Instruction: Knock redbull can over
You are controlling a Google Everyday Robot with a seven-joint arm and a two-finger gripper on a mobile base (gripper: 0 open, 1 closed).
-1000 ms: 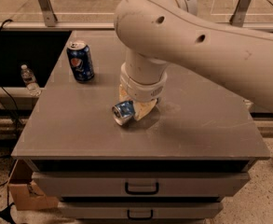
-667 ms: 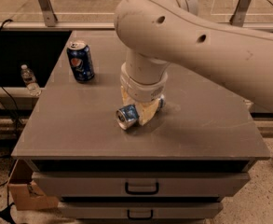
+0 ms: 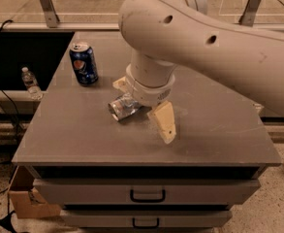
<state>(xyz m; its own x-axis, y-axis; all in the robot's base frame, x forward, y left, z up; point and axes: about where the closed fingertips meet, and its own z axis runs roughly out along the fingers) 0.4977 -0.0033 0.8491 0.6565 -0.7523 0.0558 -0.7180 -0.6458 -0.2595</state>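
Note:
The redbull can (image 3: 124, 107), slim, silver with blue patches, lies on its side on the grey cabinet top (image 3: 73, 130), its open end facing front left. My gripper (image 3: 142, 111) hangs from the big white arm just above and right of it. One beige finger (image 3: 165, 123) points down in front right of the can, clear of it. The other finger (image 3: 120, 84) shows behind the can. The fingers stand wide apart and hold nothing.
A dark blue can with a round red-white-blue logo (image 3: 84, 63) stands upright at the back left of the top. A water bottle (image 3: 31, 83) stands off the left side. Drawers (image 3: 146, 194) sit below the front edge.
The gripper has opened and its front finger has swung out to the right of the can. The can stays on its side, shifted slightly back and left.

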